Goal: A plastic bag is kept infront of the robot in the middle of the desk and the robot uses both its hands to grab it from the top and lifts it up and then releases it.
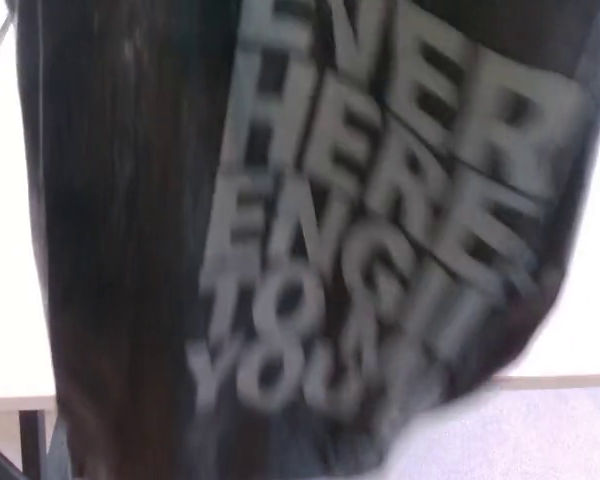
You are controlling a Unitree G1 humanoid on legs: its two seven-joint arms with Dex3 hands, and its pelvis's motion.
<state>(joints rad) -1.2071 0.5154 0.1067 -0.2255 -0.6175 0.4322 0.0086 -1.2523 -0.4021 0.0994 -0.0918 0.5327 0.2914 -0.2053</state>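
Plastic bag (310,250) hangs close to the camera, blurred, filling most of the view above the white table (590,330); neither hand shows, so you can't tell their state. It looks thin, limp, light and probably slippery; take it by the top edge.

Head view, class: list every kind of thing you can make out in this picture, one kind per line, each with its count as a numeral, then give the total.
Black plastic bag with pale printed lettering: 1
White desk: 1
Robot hands in view: 0
Total: 2

The bag is blurred and fills most of the picture, so anything behind it cannot be counted.
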